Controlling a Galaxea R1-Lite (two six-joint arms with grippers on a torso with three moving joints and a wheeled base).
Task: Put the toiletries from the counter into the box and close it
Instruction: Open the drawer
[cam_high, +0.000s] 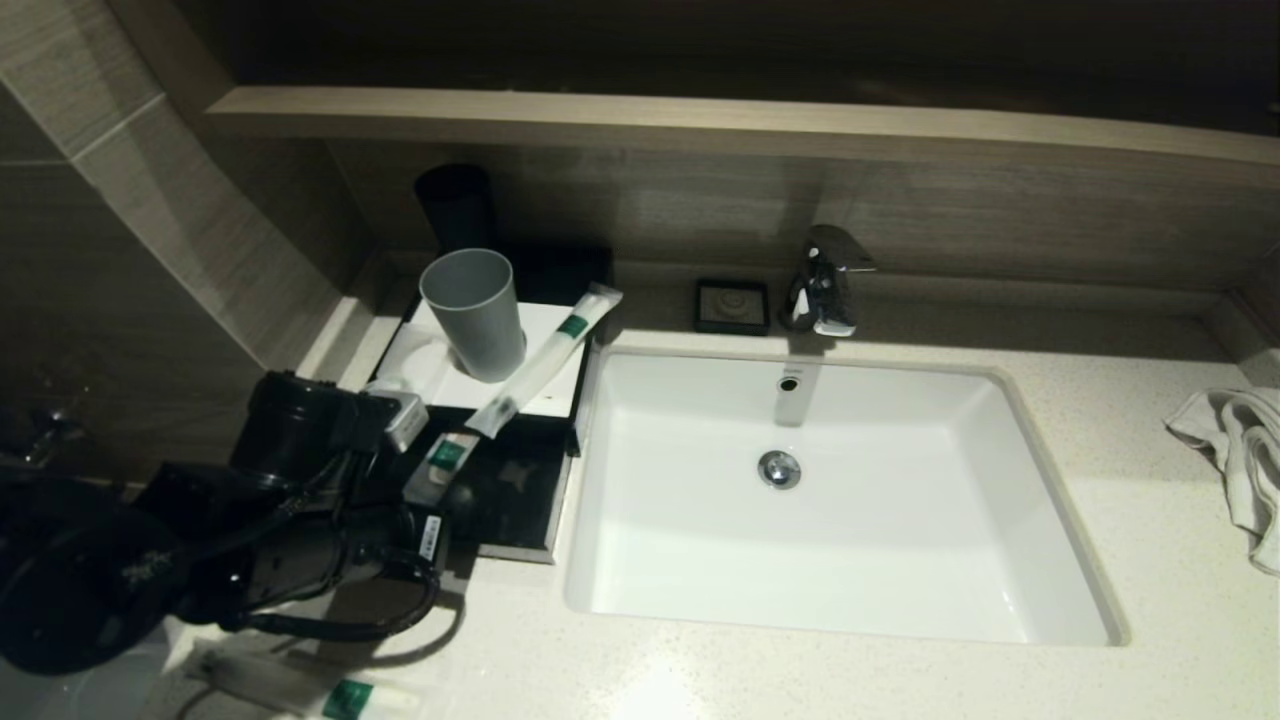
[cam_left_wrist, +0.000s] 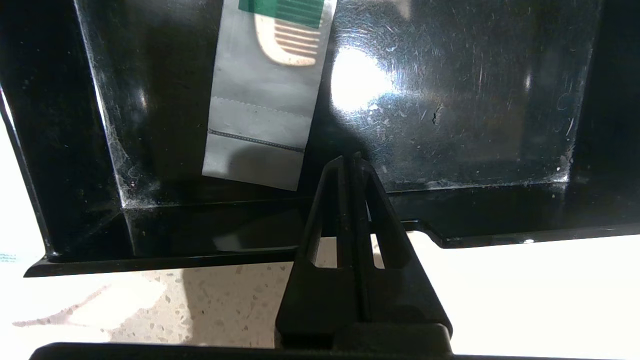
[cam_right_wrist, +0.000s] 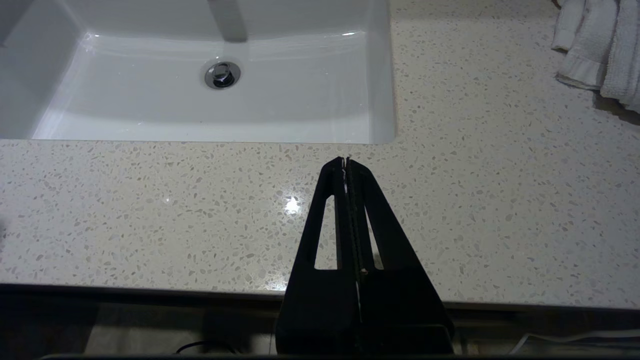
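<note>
A black glossy open box (cam_high: 515, 495) stands on the counter left of the sink. A comb packet (cam_high: 442, 462) with a green label lies inside it; it also shows in the left wrist view (cam_left_wrist: 265, 110). A long toothbrush packet (cam_high: 545, 362) leans from the white tray across the box's far edge. Another green-labelled packet (cam_high: 335, 695) lies on the counter near the front edge. My left gripper (cam_high: 457, 494) is shut and empty, its tips (cam_left_wrist: 350, 158) over the box's near wall (cam_left_wrist: 450, 210), beside the comb packet. My right gripper (cam_right_wrist: 346, 160) is shut and empty above the counter's front.
A grey cup (cam_high: 475, 312) stands on a white tray (cam_high: 545, 325) behind the box. A black cup (cam_high: 455, 205) is at the back wall. The white sink (cam_high: 1000, 600), faucet (cam_high: 825, 285) and a black soap dish (cam_high: 732, 305) are to the right. A white towel (cam_high: 1240, 450) lies far right.
</note>
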